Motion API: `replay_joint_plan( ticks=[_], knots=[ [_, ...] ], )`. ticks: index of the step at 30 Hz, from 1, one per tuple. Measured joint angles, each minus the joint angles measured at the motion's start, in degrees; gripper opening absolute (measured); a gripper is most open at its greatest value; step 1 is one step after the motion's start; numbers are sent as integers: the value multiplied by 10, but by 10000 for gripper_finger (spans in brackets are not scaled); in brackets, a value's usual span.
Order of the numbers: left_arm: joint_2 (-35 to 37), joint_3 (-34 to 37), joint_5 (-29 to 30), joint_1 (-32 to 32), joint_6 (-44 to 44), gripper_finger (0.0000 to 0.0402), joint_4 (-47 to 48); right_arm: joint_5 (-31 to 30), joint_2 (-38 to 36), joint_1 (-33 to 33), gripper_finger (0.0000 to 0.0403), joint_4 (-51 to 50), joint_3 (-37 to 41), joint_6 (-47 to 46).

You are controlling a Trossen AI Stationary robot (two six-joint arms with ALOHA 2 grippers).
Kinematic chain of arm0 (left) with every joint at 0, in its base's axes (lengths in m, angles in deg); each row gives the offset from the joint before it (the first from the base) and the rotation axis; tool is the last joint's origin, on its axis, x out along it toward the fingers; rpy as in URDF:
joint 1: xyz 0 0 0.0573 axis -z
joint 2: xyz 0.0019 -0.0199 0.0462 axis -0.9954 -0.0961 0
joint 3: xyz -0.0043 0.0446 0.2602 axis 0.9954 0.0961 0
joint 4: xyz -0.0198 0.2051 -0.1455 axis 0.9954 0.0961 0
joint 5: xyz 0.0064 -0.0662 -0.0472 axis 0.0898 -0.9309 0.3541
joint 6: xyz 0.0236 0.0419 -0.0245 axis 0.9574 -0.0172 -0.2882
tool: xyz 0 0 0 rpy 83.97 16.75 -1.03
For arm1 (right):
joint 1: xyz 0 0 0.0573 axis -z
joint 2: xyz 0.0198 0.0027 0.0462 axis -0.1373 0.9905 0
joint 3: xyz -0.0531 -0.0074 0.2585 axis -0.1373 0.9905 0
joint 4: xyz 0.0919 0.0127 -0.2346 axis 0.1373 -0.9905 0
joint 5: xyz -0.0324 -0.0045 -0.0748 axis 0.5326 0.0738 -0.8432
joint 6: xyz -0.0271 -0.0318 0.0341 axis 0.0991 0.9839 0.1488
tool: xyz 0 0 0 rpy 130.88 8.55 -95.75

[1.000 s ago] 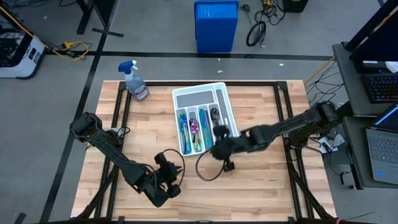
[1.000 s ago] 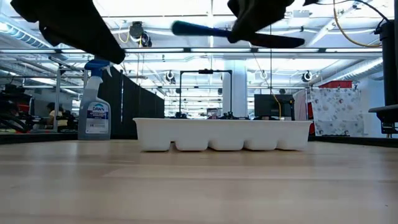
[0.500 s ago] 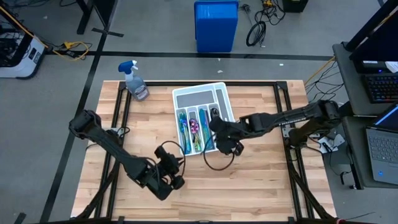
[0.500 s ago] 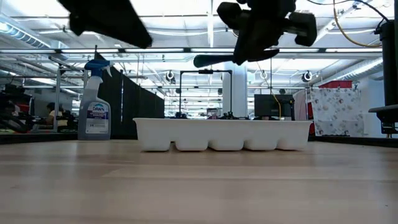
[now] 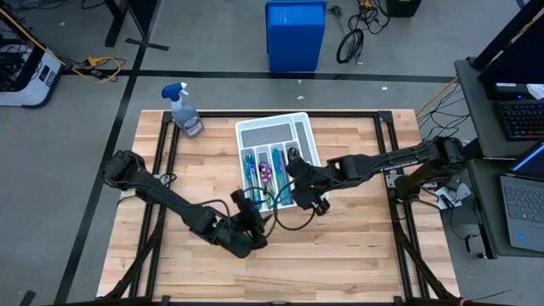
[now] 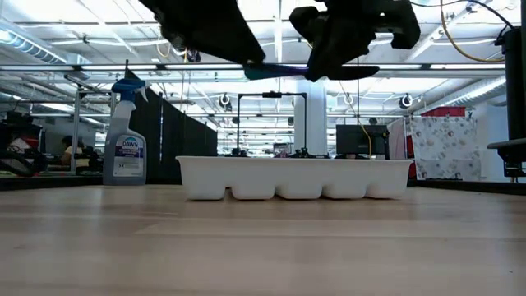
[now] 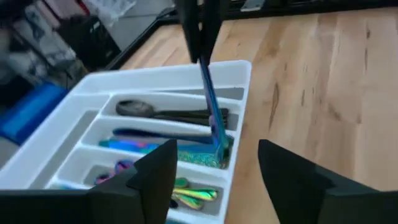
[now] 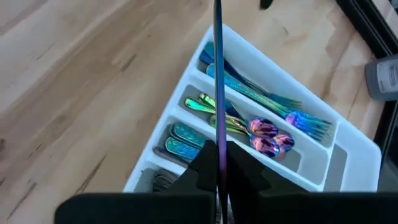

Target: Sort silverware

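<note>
The white tray lies at the table's middle far side, with silverware sorted in its slots: dark spoons, blue-teal forks and small rainbow spoons. My right gripper is shut on a slim blue knife and hovers over the tray's near end. In the low view the knife lies level, well above the tray. My left gripper stands open just near of the tray, facing the knife, with nothing between its fingers. My right gripper pinches the knife between its two shut fingers. The handle part sticks out edge-on past the fingertips, across the fingers. The knife is lifted clear over the tray's slots.
A blue-capped spray bottle stands at the table's far left corner. A blue bin stands on the floor beyond the far edge. Bare wood lies to the left, right and near side of the tray.
My left gripper has swung from the table's near middle toward the tray's near end and risen a little. My right gripper has carried the knife slightly toward the far side, over the tray's near end, rolling as it went, then kept still.
</note>
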Motion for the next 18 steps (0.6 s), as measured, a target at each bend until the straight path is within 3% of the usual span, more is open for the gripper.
replay_joint_plan(
  ticks=[6,13,18],
  knots=[
    [-15,0,1,-29,10,204,-6,-2,0,1,0,2,0,-22],
    [-15,0,0,-51,23,154,-13,-2,0,12,0,4,0,-28],
    [-15,0,-46,-61,35,118,-21,-3,0,19,0,7,0,-26]
  ],
)
